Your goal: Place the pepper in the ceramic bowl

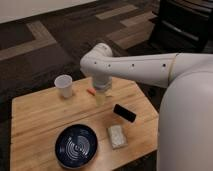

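The pepper (pixel 90 92) is a small orange-red sliver lying on the wooden table (pixel 35 120), between the white cup and my gripper. My gripper (pixel 101 97) hangs down from the white arm just right of the pepper, well above the table top. The ceramic bowl (pixel 76 145) is dark blue with pale rings inside. It sits near the table's front edge, below and left of the gripper, with nothing in it.
A white cup (pixel 64 85) stands at the table's back left. A black rectangular device (pixel 124 112) lies right of the gripper. A pale rectangular packet (pixel 116 136) lies beside the bowl. My white body (pixel 187 130) fills the right side.
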`<action>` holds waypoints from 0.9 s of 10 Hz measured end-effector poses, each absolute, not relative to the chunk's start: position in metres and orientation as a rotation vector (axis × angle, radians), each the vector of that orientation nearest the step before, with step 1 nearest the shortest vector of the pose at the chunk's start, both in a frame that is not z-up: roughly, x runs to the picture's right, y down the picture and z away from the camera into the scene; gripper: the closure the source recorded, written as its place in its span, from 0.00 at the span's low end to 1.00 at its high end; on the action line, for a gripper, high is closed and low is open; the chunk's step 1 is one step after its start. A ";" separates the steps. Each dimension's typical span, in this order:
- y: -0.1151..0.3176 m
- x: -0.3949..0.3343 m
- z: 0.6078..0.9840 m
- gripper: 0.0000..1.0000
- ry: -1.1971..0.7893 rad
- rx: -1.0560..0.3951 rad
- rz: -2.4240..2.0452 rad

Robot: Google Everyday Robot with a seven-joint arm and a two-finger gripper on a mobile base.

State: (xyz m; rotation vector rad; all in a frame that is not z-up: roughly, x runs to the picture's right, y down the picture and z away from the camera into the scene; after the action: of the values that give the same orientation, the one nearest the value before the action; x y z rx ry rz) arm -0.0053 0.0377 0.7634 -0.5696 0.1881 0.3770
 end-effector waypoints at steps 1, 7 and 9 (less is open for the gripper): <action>0.032 -0.007 0.778 0.35 0.153 -0.569 0.352; 0.021 -0.020 0.847 0.35 0.084 -0.571 0.296; 0.023 -0.038 0.874 0.35 0.077 -0.600 0.263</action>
State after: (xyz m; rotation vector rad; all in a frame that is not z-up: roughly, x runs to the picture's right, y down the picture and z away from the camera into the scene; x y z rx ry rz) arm -0.0383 0.0231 0.8738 -0.6003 0.0768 0.2627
